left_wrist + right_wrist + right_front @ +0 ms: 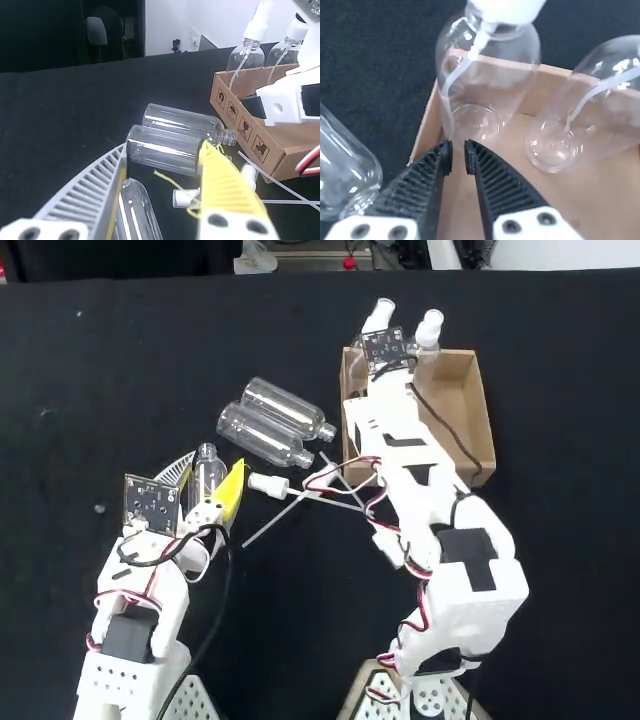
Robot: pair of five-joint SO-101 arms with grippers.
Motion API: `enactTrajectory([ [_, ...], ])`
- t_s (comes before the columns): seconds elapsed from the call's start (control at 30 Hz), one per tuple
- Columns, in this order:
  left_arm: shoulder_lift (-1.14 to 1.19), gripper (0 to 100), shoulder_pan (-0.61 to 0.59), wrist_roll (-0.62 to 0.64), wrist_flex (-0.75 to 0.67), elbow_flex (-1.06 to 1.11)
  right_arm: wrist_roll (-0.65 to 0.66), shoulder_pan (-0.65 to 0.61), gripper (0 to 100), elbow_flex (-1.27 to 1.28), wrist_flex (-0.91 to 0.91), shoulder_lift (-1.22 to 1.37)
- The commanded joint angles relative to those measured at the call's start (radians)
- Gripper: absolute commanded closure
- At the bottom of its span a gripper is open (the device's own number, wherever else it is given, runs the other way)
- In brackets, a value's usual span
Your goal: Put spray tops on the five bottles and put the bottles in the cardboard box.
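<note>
A black table (120,360) carries the job, which looks about two-fifths done. The cardboard box (470,410) holds two capped bottles (430,328) standing upright. The right gripper (456,150) hangs inside the box's far left part, jaws almost together and empty. The left gripper (212,468) is spread around a third bottle (137,210), not yet clamping it. Two bare bottles (270,435) lie side by side on the table. A loose spray top (268,483) lies near them — capping and boxing three remains.
</note>
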Motion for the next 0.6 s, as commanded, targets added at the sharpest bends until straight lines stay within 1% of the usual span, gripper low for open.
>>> enactTrajectory([
  [0.0, -0.011, 78, 0.002, -0.009, -0.02, -0.016, 0.009, -0.014, 98.7, -0.064, 0.002, 0.002],
  [0.3, -0.011, 78, 0.002, -0.009, -0.02, -0.016, 0.005, -0.017, 98.7, -0.064, 0.0, 0.002],
  [0.43, -0.011, 78, 0.002, -0.009, -0.02, -0.015, 0.003, -0.017, 98.7, -0.054, -0.054, 0.007],
  [0.57, -0.011, 78, 0.002, -0.009, -0.02, -0.015, 0.009, -0.018, 98.7, -0.062, -0.058, 0.038],
])
